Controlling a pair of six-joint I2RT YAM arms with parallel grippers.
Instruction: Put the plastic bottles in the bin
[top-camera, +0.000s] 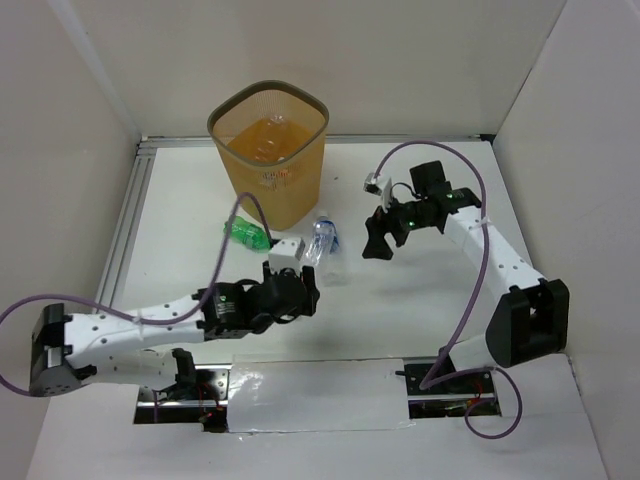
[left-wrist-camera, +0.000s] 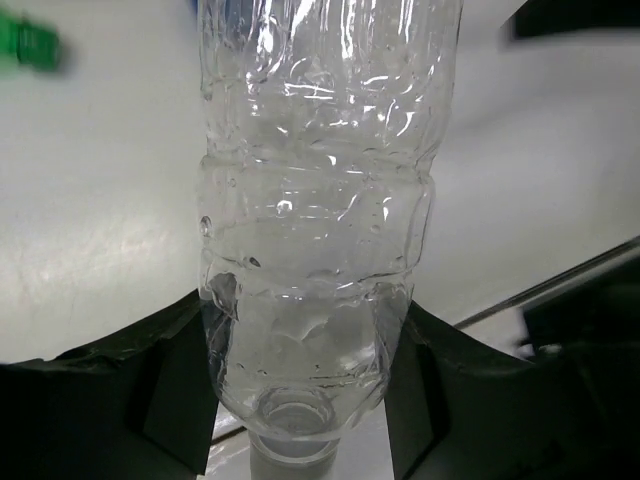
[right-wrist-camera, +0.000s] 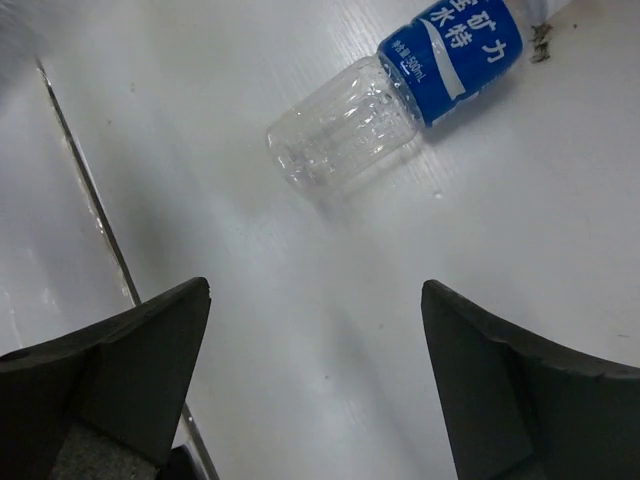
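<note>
The orange-yellow bin (top-camera: 268, 150) stands at the back of the table. A green bottle (top-camera: 243, 235) lies in front of it and shows blurred in the left wrist view (left-wrist-camera: 25, 45). My left gripper (top-camera: 303, 285) is shut on the cap end of a plain clear bottle (left-wrist-camera: 315, 200), which is held up above the table (top-camera: 331, 264). A clear bottle with a blue label (right-wrist-camera: 400, 90) lies on the table beyond my right gripper's fingers (right-wrist-camera: 130, 370); its blue shows in the top view (top-camera: 322, 232). My right gripper (top-camera: 378, 243) is open and empty, to the right of these bottles.
White walls close in the table on the left, back and right. A metal rail (top-camera: 128, 230) runs along the left edge. A thin seam (right-wrist-camera: 90, 190) crosses the tabletop. Purple cables (top-camera: 225, 250) loop over both arms.
</note>
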